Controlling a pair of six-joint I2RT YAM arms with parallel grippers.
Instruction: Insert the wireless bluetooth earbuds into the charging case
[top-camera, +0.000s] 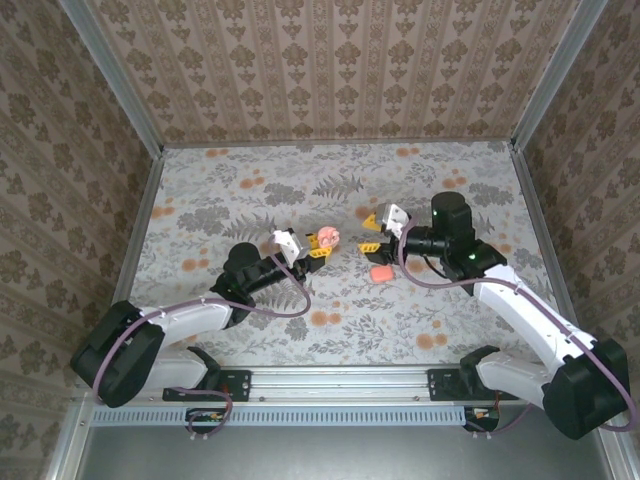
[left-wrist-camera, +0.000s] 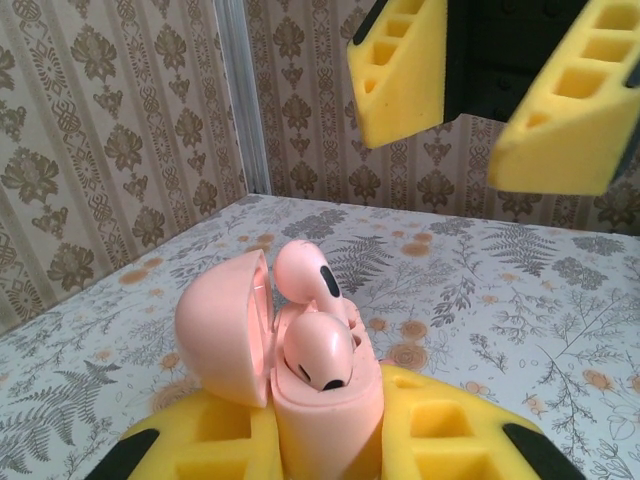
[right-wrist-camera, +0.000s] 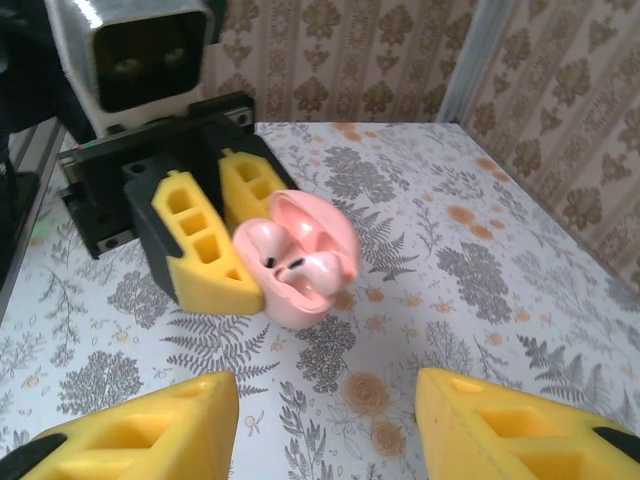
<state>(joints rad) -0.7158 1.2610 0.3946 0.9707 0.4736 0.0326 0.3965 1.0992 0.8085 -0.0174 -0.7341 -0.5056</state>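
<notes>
The left gripper (top-camera: 321, 244) is clamped tight on the open pink charging case (left-wrist-camera: 326, 412). Both earbuds (left-wrist-camera: 318, 350) sit inside it. The right gripper (right-wrist-camera: 322, 402) hangs nearby, jaws parted and empty.

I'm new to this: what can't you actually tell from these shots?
Left wrist view: the bottom of the charging case is hidden between the left gripper's fingers.
Top view: the earbuds are too small to tell apart.
Top view: the loose pink lump is too small to identify.
</notes>
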